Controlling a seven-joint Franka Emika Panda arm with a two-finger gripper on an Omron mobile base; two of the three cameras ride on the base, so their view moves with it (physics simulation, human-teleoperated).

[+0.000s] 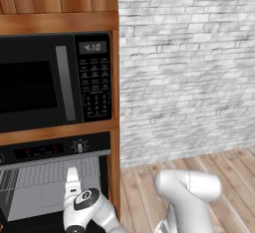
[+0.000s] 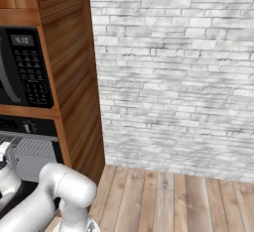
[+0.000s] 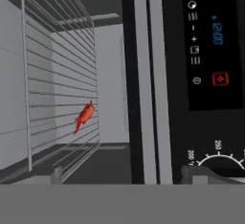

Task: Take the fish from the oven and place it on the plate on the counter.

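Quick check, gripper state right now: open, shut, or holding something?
Gripper: open, holding nothing; the fish lies on the oven's wire rack, apart from it.

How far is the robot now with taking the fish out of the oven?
Done: the oven stands open, its wire rack exposed. In hand: the arm points into the cavity, open fingers empty and short of the fish on the rack. Left: grasp, lift out, carry to the plate.

We saw a glossy white arm (image 1: 185,192) of thick rounded tube segments, with a bulbous elbow. One joint bore a dark round cap (image 1: 85,198) with a pale ring mark. Thin dark seams divided the segments.
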